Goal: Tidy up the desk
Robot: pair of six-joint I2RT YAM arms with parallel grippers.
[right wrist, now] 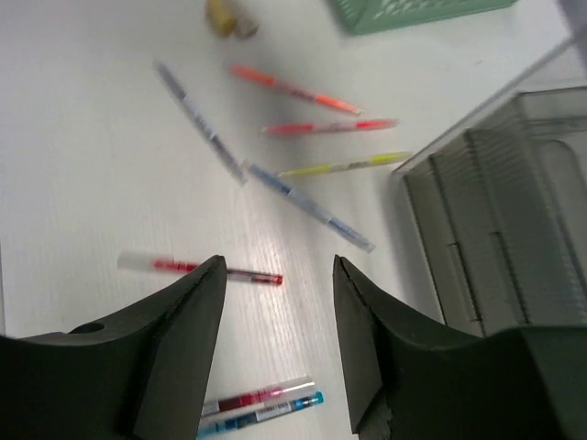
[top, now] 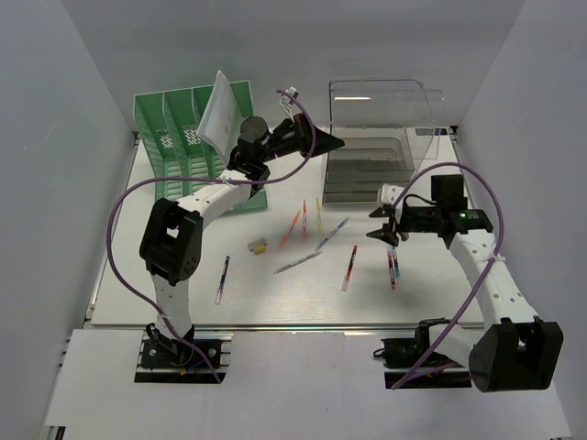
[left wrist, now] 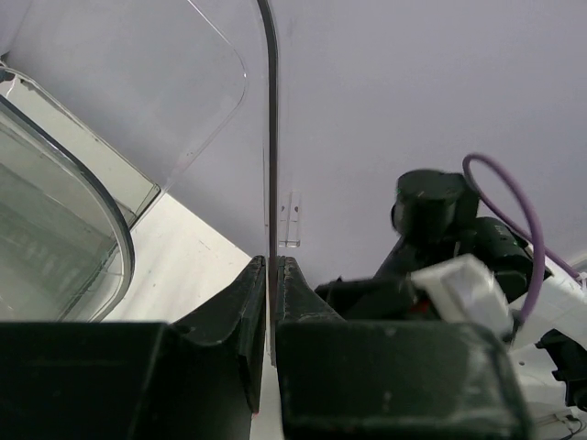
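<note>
Top external view: counter (top: 275,298) fills mid-frame, white, with a green file rack (top: 188,137) at its upper left and a clear drawer box (top: 367,165) at its upper right. A white paper packet (top: 218,115) leans tilted in a rack slot. Loose pens lie scattered across the centre: red pen (top: 349,267), pair of pens (top: 393,266) toward the right, blue pen (top: 222,278) at lower left. A small tan item (top: 259,245) lies among them, too small to identify. Left arm (top: 211,197) stretches to upper centre, its jaws just beside the box's left edge. Left wrist view: left jaws pressed almost together, pinching the thin edge of a clear plastic sheet (left wrist: 269,137) held upright and edge-on. A rim grip probably suits it, since a flat sheet offers little else to catch. Whether it is bound for the rack or the box, cannot tell. Right wrist view: right jaws spread, nothing between them, hanging over the pens near the box. The red pen's end shows in the gap, which reads as lining up a pick. Judgement: sorting is early, most pens not yet put away.
</note>
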